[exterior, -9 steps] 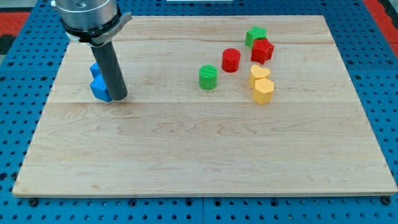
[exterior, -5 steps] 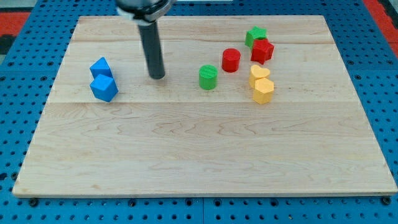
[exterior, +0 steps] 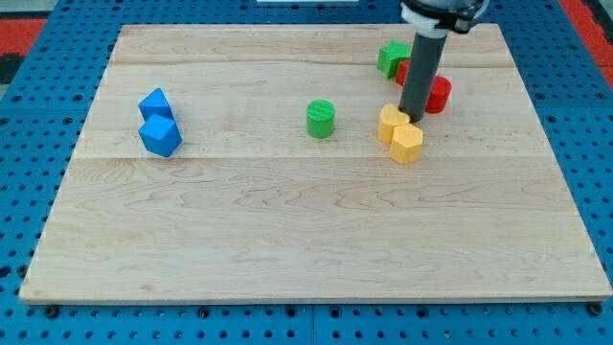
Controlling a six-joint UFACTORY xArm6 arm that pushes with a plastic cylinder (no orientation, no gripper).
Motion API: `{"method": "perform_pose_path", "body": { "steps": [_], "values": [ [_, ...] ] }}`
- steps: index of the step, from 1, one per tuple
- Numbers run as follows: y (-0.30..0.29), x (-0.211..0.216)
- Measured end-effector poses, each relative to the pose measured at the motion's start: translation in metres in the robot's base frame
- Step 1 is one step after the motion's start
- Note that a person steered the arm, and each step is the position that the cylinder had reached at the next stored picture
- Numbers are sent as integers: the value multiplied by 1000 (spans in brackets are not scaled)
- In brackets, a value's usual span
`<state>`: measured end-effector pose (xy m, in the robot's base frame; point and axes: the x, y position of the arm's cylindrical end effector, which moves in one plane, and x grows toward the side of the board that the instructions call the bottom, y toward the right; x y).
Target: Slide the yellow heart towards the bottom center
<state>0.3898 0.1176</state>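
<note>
at the view's upper right, my tip [exterior: 413, 118] is set against the yellow heart's [exterior: 391, 124] top edge, positioned to push it downward; no fingers are fitted.

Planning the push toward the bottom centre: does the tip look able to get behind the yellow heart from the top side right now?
Probably yes. My tip already sits at the top edge of the yellow heart, beside the yellow hexagon. The red blocks lie behind the rod, not between tip and heart.
</note>
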Motion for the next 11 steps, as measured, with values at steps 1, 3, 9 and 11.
{"method": "perform_pose_path", "body": {
  "steps": [1,3,9,11],
  "values": [
    [-19,17],
    [-64,22],
    [-122,86],
    [-114,77]
  ]
}}
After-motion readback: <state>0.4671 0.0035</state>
